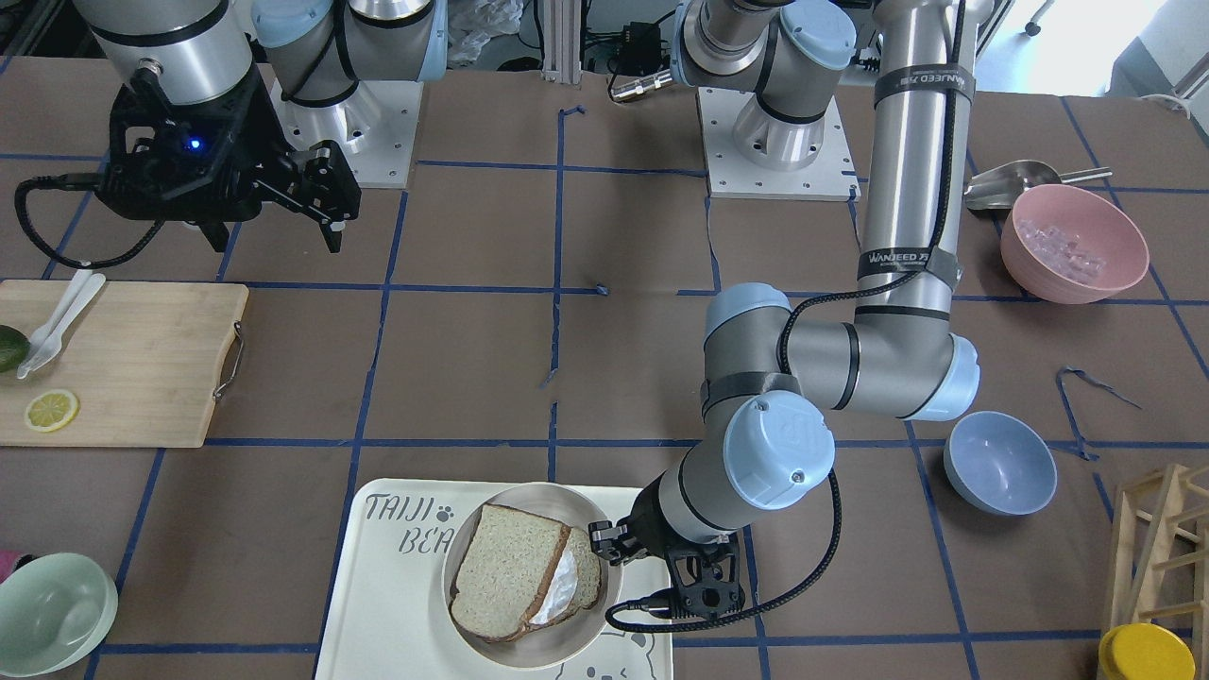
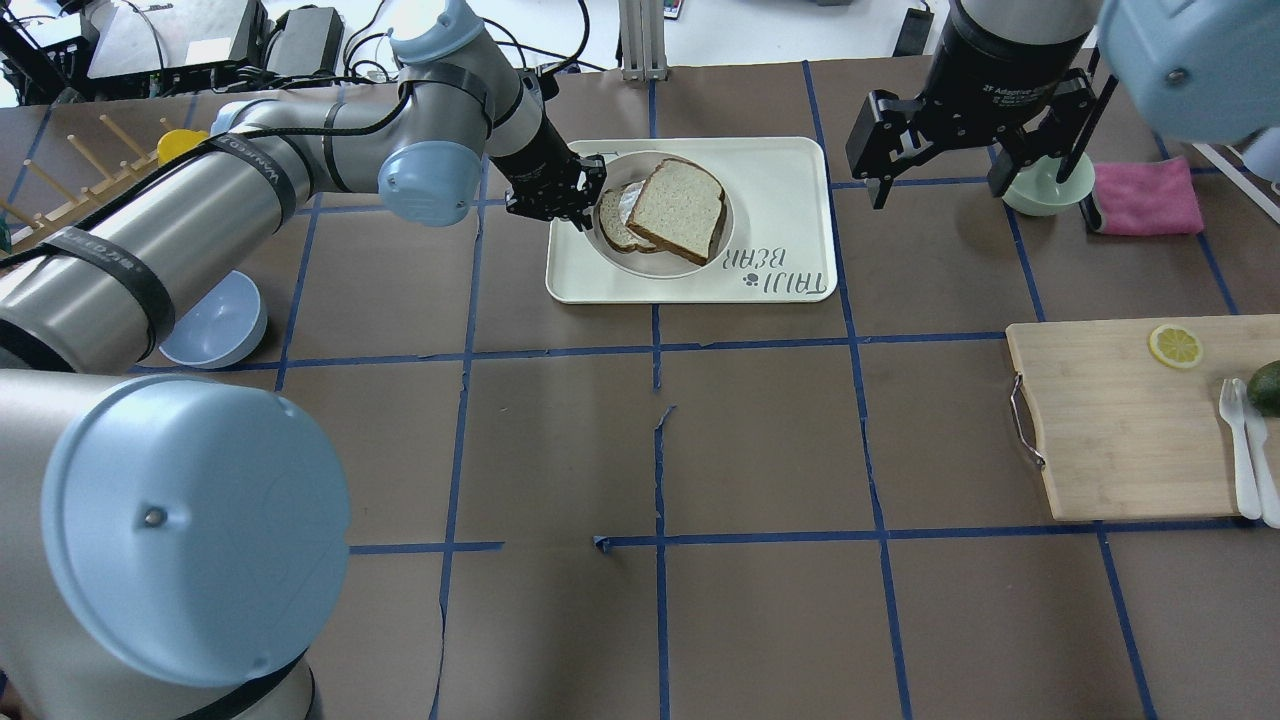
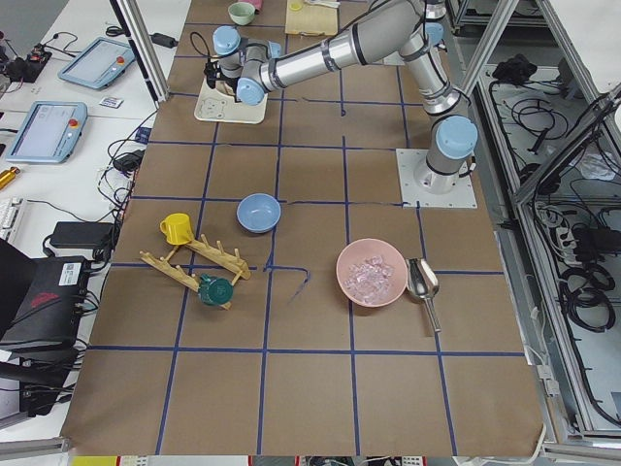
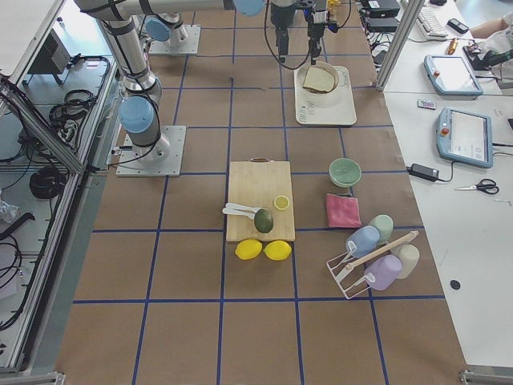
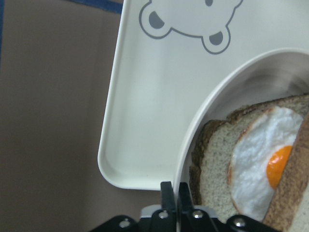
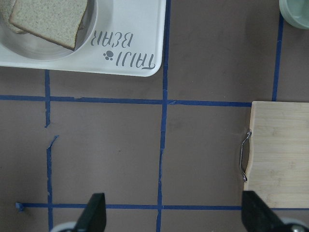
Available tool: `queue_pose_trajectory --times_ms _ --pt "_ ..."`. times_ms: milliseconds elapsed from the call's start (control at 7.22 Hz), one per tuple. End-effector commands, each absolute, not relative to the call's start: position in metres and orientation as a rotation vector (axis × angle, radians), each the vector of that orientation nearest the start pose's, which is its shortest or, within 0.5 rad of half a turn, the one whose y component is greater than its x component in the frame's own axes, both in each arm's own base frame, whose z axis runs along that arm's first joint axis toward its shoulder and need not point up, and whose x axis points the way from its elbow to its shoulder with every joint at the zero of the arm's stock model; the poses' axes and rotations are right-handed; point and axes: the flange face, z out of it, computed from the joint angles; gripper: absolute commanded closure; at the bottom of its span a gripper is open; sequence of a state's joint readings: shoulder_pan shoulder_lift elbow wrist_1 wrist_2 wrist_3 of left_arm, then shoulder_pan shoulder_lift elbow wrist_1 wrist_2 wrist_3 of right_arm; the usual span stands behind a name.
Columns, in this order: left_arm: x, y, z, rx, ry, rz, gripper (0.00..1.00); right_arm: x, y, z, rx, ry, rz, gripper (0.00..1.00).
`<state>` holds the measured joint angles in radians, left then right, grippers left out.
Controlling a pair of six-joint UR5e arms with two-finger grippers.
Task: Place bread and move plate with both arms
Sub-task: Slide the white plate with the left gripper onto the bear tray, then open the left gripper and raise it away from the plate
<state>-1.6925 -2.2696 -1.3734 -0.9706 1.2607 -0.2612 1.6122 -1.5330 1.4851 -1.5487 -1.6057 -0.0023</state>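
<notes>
Bread, the plain square wholemeal slice (image 2: pixel 680 208), lies on our round cream plate (image 1: pixel 527 652); left claw (image 5: pixel 175 191) nips its rim to lift, right claw (image 2: pixel 937 182) gapes empty.

Brown table (image 2: pixel 760 450) under a blue tape grid (image 2: pixel 867 430), white benches (image 4: pixel 481 265) alongside, aluminium frame posts (image 4: pixel 398 40), tangled cables (image 3: pixel 577 291).

- The left arm (image 2: pixel 200 220) is stretching far forward, its elbow bending and its wrist angling down toward the fingertips
- The left gripper (image 5: pixel 175 192) is pinching its two fingers close together on the rim of the plate (image 1: pixel 543 652), one finger sitting inside the rim and the other outside
- The right arm (image 1: pixel 170 57) is hanging raised, its wrist pointing straight down
- The right gripper (image 2: pixel 935 175) is hovering, its fingers spreading wide apart
</notes>
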Motion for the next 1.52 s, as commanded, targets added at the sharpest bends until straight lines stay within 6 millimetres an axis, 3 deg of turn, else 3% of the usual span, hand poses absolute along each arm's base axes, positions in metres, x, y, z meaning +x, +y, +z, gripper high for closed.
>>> queue_pose_trajectory --times_ms 0,138,277,554,969,1385 --pt "-0.258 -0.704 0.197 -0.191 3.461 -0.062 1.0 0.15 -0.504 0.51 -0.07 3.184 -0.048 0.0" --pt "-0.257 -0.703 0.195 -0.181 3.46 -0.059 0.73 0.15 -0.504 0.51 -0.067 3.178 -0.043 0.0" --pt "-0.258 -0.7 0.209 -0.127 3.459 -0.099 0.04 0.151 -0.504 0.509 -0.063 3.177 -0.04 0.0" --pt "-0.259 -0.671 0.256 -0.107 3.447 -0.091 0.0 0.151 -0.504 0.51 -0.067 3.174 -0.042 0.0" --pt "-0.239 -0.578 0.384 -0.13 3.348 0.103 0.0 0.151 -0.504 0.509 -0.07 3.175 -0.038 0.0" --pt "-0.223 -0.492 0.47 -0.137 3.261 0.259 0.0 0.152 -0.503 0.509 -0.07 3.171 -0.035 0.0"
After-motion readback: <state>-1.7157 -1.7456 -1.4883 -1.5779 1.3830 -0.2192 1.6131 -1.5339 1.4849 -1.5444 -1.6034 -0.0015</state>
